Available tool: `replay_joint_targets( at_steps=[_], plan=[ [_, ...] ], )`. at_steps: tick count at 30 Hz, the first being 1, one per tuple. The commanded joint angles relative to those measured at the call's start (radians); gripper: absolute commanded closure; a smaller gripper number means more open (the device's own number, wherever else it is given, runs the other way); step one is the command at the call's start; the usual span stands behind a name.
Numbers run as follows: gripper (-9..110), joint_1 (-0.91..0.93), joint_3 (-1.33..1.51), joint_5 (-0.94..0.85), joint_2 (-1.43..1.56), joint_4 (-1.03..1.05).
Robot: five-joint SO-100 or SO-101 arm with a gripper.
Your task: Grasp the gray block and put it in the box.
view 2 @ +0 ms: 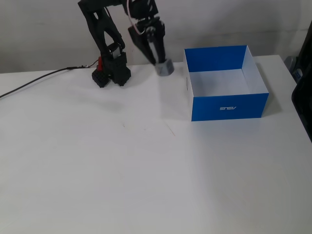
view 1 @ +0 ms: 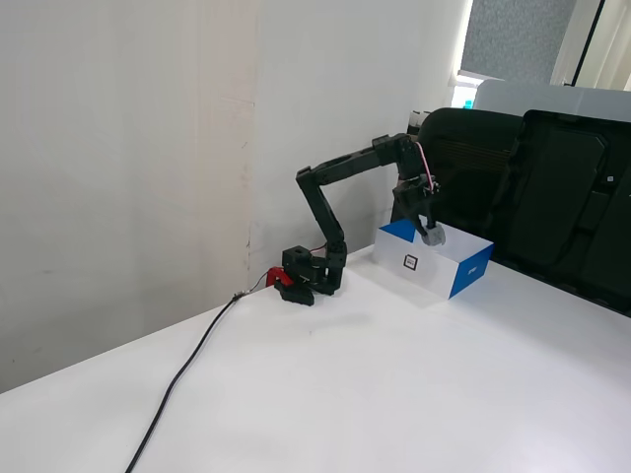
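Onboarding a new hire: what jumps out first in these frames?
The black arm stretched from its base at the table's back edge, its end effector holding the gray block in the air beside the box. Then the blue box, open and white inside, at right in that fixed view.

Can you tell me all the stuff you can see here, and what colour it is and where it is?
Block: one, gray, held up in the air just left of the box in the front fixed view.
Box: one, blue outside and white inside, open and empty, on the table's right side in that view.
Table: one, white, under everything.
Cable: one, black, lying on the table and running to the arm's base.
Chair: one, black, behind the box in the side fixed view.
Case: one, black, beside the chair.
Wall: white, behind the table.
Arm: one, black, its base by the wall.
Fingers: two, black, shut on the block.
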Motion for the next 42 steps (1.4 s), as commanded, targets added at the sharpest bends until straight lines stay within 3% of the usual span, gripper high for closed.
replay_joint_targets(
  at_steps=[1, 21, 37, 40, 42],
  plan=[
    [101, 0.087, -0.098, 0.021, 0.052, 0.021],
    [101, 0.451, -0.453, 0.112, -0.284, 0.094],
    [101, 0.591, -0.604, 0.143, -0.532, 0.107],
    [76, 0.575, -0.681, 0.143, -0.611, 0.149],
    [69, 0.561, -0.689, 0.143, -0.632, 0.150]
  ],
)
